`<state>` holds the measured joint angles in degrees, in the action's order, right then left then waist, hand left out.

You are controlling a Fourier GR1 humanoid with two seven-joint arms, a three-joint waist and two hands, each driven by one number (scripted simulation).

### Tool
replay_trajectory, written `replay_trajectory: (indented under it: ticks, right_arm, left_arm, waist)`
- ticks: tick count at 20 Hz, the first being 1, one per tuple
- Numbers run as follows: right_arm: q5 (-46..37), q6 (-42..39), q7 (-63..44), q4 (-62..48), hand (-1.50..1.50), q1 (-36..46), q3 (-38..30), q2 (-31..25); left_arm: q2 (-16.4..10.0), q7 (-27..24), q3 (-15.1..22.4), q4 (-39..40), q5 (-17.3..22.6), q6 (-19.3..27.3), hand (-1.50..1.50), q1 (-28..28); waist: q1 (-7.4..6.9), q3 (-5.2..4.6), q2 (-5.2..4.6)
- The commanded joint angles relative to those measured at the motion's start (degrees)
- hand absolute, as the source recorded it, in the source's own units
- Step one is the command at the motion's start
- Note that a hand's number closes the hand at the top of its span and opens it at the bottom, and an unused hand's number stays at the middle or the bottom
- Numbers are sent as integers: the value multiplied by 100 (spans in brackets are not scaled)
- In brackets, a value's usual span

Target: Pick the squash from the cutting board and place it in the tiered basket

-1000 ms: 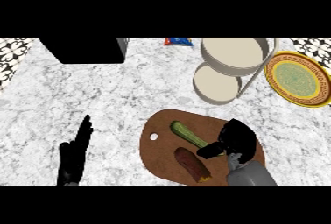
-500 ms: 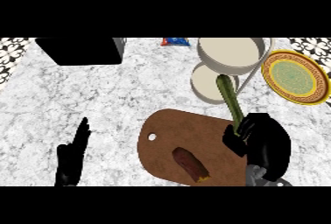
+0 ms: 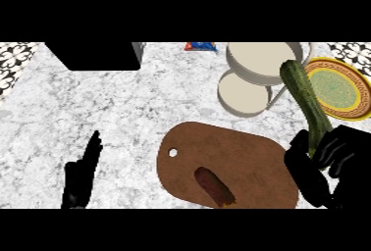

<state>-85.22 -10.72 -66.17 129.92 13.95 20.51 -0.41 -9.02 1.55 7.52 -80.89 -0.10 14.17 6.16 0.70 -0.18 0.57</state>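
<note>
On the grey marble bench, a brown oval wooden cutting board lies before a white tiered basket. At the board's right edge the right robot hand curls round a long green squash. Well left of the board, the left robot hand rests with its fingers straight.

No writing, label, brand, number or sign can be read anywhere in the head view. The blue and red packet at the far edge of the worktop carries coloured print, but it is cut off by the view's edge and too small to make out as letters. The band around the rim of the yellow plate is an ornamental pattern, not lettering.
</note>
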Motion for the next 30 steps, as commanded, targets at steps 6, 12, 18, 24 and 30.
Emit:
replay_trajectory:
  ticks: [6, 12, 18, 24, 30]
  right_arm:
    - [40, -1817, -1032, -278, 150, 1991, -919, 40]
    - [293, -1472, -551, -1514, 150, 2857, -2176, 40]
    - [398, -918, 72, -2641, 150, 3381, -3033, 39]
    - [656, -849, 579, -3540, 150, 3725, -3343, -116]
    - [730, -267, 824, -4850, 150, 3995, -3673, -386]
  left_arm:
    - [89, 54, 52, 1, -1, -59, 0, -132]
    - [-7, 59, -38, 129, -51, -87, 0, -283]
    - [-58, -122, -198, 140, 213, -371, 0, -190]
    - [-6, 182, 25, -419, -70, -194, 0, 114]
    - [57, -212, -137, 74, -75, -241, 0, -4]
  waist:
    - [-115, -1, -34]
    - [-141, 9, -77]
    - [-162, 15, -77]
    - [-138, 19, -57]
    - [-131, 16, -65]
